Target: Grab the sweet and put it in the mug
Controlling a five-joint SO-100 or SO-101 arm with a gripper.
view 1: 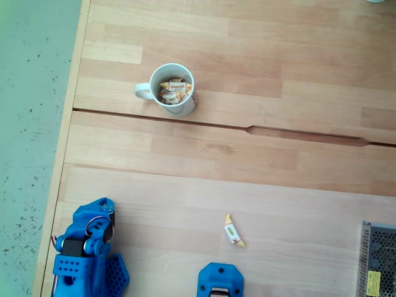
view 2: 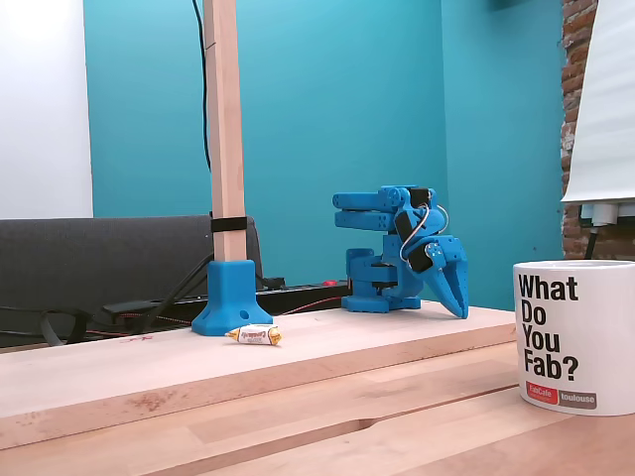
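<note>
In a fixed view from above, the white round ceramic mug point(view 1: 174, 88) stands on the pale wooden bench point(view 1: 278, 154) with several wrapped candies inside it. The tiny wrapped sweet with twisted yellow-orange ends point(view 1: 233, 231) lies well apart, lower right. The folded blue plastic arm point(view 1: 90, 257) sits at the lower left corner.

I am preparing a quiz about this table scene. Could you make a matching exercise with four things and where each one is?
1. white ceramic mug
2. lone yellow-ended wrapped sweet
3. blue claw
4. blue plastic post base

a. folded at the arm, tips pointing down
b. on bare wood, near the post base
c. holds wrapped sweets
d. under the upright wooden post

Pairs: 1-c, 2-b, 3-a, 4-d
</note>
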